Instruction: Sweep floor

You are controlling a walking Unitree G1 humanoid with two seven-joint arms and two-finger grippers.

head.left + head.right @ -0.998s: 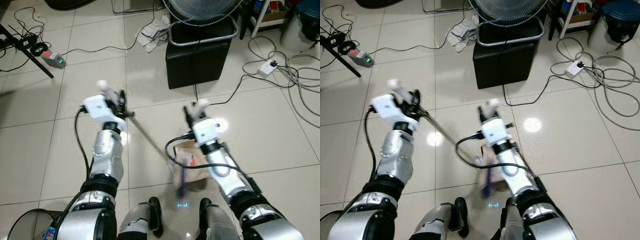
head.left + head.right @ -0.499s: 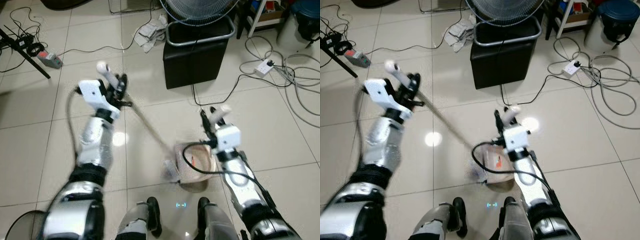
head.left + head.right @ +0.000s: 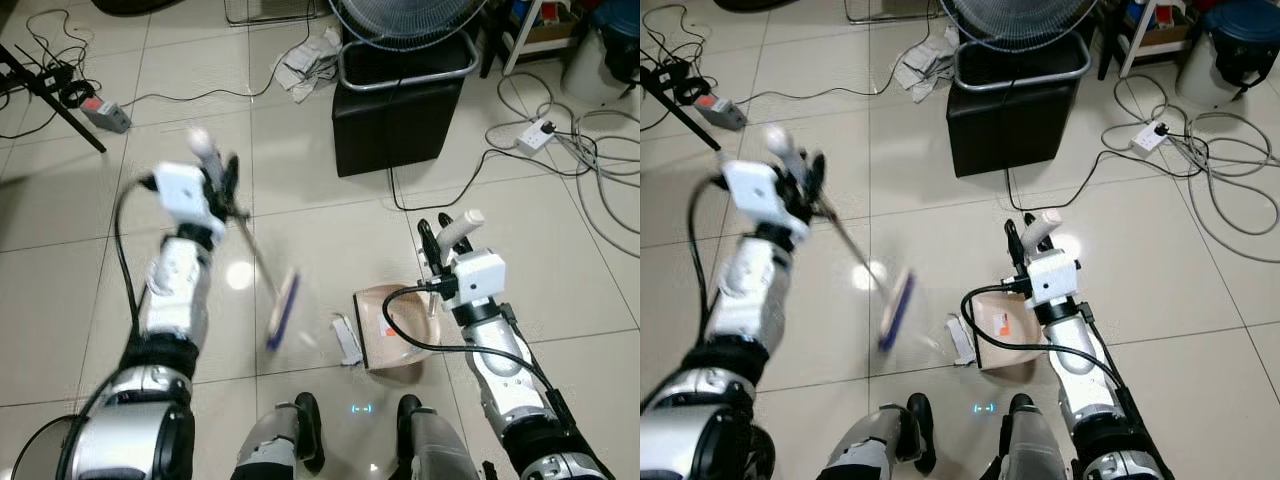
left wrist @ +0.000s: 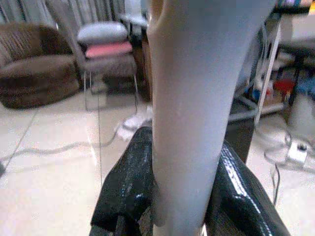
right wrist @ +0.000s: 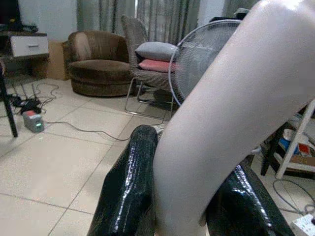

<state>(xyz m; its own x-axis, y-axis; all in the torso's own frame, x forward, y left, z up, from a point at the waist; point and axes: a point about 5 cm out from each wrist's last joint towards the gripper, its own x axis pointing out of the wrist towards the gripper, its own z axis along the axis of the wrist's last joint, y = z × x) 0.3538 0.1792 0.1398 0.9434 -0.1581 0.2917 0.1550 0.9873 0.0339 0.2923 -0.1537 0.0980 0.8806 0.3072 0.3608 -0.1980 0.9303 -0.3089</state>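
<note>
Left gripper (image 3: pixel 222 180) raised over the tile floor (image 3: pixel 90 270), fingers clamped on the white handle of the broom (image 3: pixel 258 272). Left wrist view shows the 2 black fingers (image 4: pixel 129 182) pressed against the pale handle from both sides. The thin shaft slants down toward the robot; the blue brush head (image 3: pixel 282 310) is blurred, so floor contact cannot be told.

Right gripper (image 3: pixel 437 238) sits lower, to the right, closed around the white handle of the dustpan (image 3: pixel 398 325). Right wrist view: fingers (image 5: pixel 129 191) tight on both sides of that handle. Tan dustpan rests on the floor just in front of the robot's feet (image 3: pixel 306 425), with an orange mark inside. A small paper scrap (image 3: pixel 347 340) lies touching the pan's left edge, between pan and brush head.

Further out: black box (image 3: pixel 398 110) with a fan (image 3: pixel 405 20) on top, crumpled paper (image 3: pixel 305 62) left of it, power strip (image 3: pixel 534 135) and cables (image 3: pixel 590 150) on the right, adapter (image 3: pixel 105 114) far left.
</note>
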